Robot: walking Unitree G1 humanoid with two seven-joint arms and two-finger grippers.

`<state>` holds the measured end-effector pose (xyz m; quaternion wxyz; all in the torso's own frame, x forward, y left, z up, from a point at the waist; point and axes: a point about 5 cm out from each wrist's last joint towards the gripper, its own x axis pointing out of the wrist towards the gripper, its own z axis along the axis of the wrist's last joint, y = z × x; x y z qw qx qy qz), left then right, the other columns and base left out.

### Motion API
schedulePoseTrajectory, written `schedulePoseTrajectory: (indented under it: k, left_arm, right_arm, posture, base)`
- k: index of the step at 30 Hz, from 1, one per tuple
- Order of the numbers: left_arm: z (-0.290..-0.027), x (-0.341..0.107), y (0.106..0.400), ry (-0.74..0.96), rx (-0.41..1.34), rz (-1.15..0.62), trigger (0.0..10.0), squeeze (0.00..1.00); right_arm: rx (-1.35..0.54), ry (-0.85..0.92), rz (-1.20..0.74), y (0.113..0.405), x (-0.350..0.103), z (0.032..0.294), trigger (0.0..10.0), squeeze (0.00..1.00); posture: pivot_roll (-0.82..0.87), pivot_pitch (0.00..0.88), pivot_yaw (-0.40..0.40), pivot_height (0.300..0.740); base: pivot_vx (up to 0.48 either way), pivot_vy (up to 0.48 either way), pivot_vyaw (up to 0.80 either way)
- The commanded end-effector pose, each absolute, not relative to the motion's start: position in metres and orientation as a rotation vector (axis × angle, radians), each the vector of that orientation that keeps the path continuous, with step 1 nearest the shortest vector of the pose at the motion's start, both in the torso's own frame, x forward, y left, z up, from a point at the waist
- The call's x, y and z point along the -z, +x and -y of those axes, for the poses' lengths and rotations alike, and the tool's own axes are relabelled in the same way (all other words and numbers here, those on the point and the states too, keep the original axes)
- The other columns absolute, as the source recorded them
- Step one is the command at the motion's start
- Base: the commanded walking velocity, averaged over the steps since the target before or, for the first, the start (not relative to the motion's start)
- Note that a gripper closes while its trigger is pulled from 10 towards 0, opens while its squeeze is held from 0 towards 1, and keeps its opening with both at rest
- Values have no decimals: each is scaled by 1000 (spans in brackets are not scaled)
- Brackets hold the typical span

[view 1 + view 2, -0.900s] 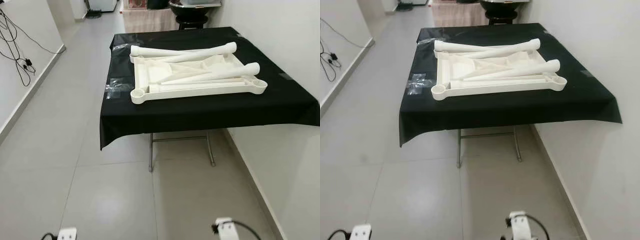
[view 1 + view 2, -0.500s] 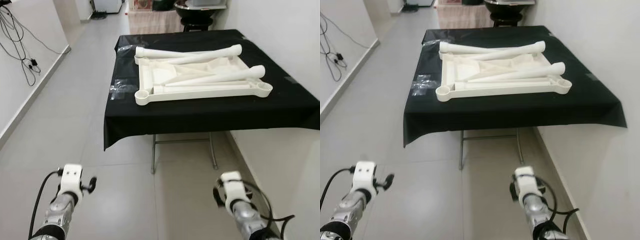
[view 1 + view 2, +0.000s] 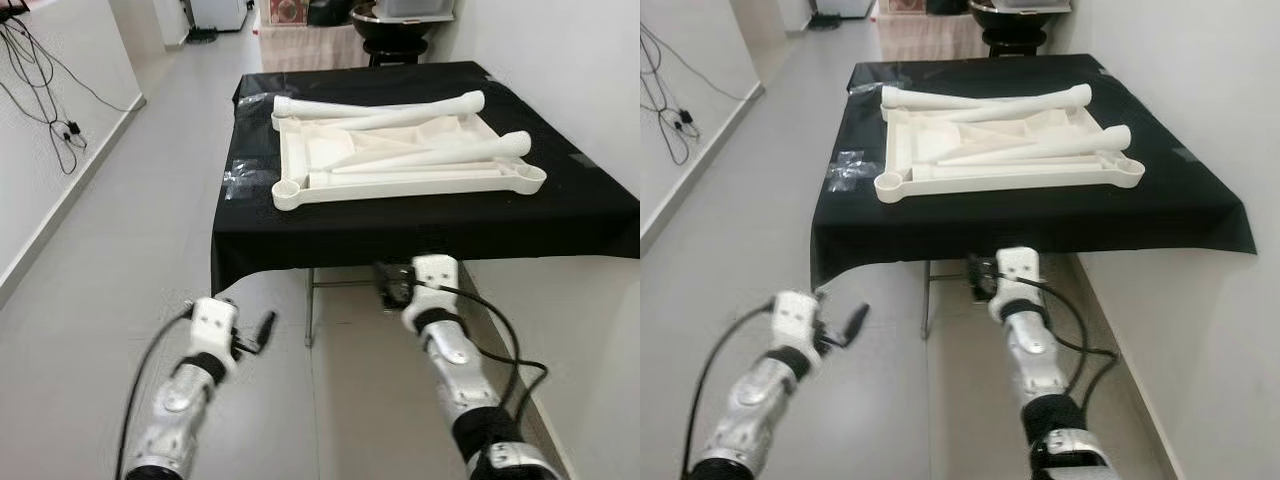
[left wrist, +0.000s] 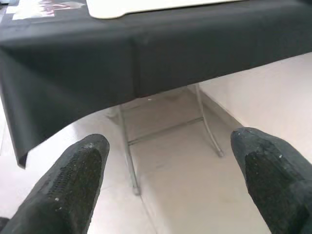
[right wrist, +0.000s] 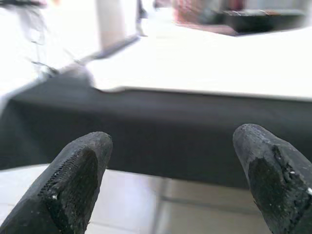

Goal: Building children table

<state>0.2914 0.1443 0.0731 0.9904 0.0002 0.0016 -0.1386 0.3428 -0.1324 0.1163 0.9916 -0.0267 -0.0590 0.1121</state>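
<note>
Two arms: both raised in front of the robot, short of the table, over the tiled floor (image 3: 90, 300).
Left gripper (image 4: 170, 180): fingers (image 4: 73, 185) spread wide apart, holding nothing; it points at the hanging front edge of the cloth and the metal legs below, near the table's front left corner.
Right gripper (image 5: 168, 183): fingers (image 5: 75, 183) also wide apart and empty; in the head views it sits just below the cloth's front edge, about mid-width of the table.
Table (image 3: 320, 285): a folding one with thin metal legs, set against the wall (image 3: 580, 80) on the robot's right.
Cloth (image 3: 420, 215): black, covers the whole top and drapes over the front; clear tape (image 3: 240, 178) on its left side.
Tabletop (image 3: 400, 182): cream plastic, lying upside down on the cloth, ribs and round corner sockets facing up.
Legs (image 3: 430, 155): cream tubes lying loose across the upturned tabletop, crossing one another, one along the far edge and one slanting toward the right front corner.
Cables (image 3: 40, 90): black, hanging on the left wall.
</note>
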Motion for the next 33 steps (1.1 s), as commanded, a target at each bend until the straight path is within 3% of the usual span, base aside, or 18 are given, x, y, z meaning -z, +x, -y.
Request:
schedulePoseTrajectory:
  k: [1, 9, 18, 33]
  left_arm:
    - [-156, -79, 292, -27, 184, 16, 10000, 0]
    - [-162, -90, 294, -22, 134, 57, 10000, 0]
    - [-157, -125, 308, 37, 196, 156, 10000, 0]
    - [-141, -117, 308, 23, 234, 113, 10000, 0]
  right_arm:
    - [-237, -18, 100, 336, -110, 132, 10000, 0]
    - [-241, 40, 100, 329, -110, 126, 10000, 0]
    - [-240, 148, 184, 336, -134, 126, 10000, 0]
    - [-225, 224, 113, 337, -124, 133, 10000, 0]
  posture:
    - [-77, 0, 43, 740]
    - [-71, 0, 49, 740]
    - [-74, 0, 88, 740]
    - [-93, 0, 88, 740]
  base:
    - [0, 0, 0]
    - [0, 0, 0]
    - [267, 0, 0]
    - [303, 0, 0]
